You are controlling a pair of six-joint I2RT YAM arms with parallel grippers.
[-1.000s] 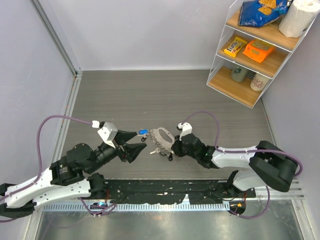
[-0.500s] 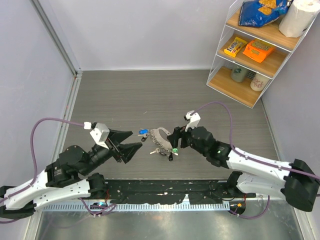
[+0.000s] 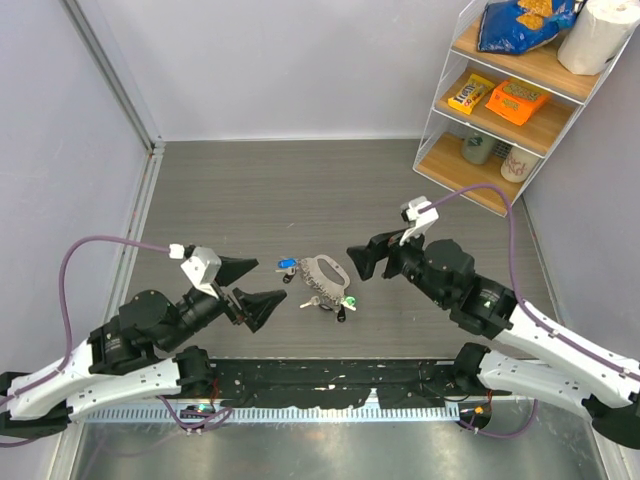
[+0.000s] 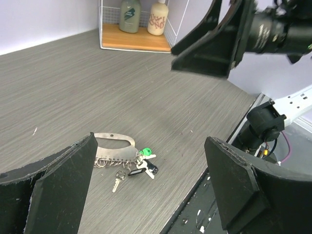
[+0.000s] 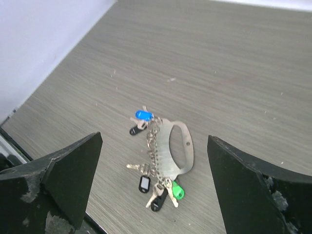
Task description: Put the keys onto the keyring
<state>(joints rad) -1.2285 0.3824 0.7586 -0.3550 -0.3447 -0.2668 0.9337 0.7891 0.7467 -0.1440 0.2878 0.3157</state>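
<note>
The keyring (image 3: 326, 271) is a flat silvery loop lying on the grey table, also seen in the right wrist view (image 5: 181, 146) and the left wrist view (image 4: 115, 145). Small rings along its edge carry the keys: a blue-headed key (image 3: 286, 265) (image 5: 144, 115) at one end, a green-headed key (image 3: 349, 299) (image 5: 178, 191) (image 4: 145, 151) at the other, and black-headed keys (image 5: 145, 184) between. My left gripper (image 3: 279, 281) (image 4: 150, 141) hangs open just left of the bunch. My right gripper (image 3: 358, 264) (image 5: 155, 139) hovers open above its right side. Neither touches it.
A wire shelf (image 3: 505, 95) with snack bags, boxes and bottles stands at the back right. A wall runs along the left (image 3: 60, 150). A black rail (image 3: 330, 385) marks the near table edge. The right gripper (image 4: 209, 44) shows in the upper right of the left wrist view.
The right gripper let go of the keyring, opened wide and drew back up and to the right. The left gripper opened wider and pulled slightly back. The keyring lies free on the table.
</note>
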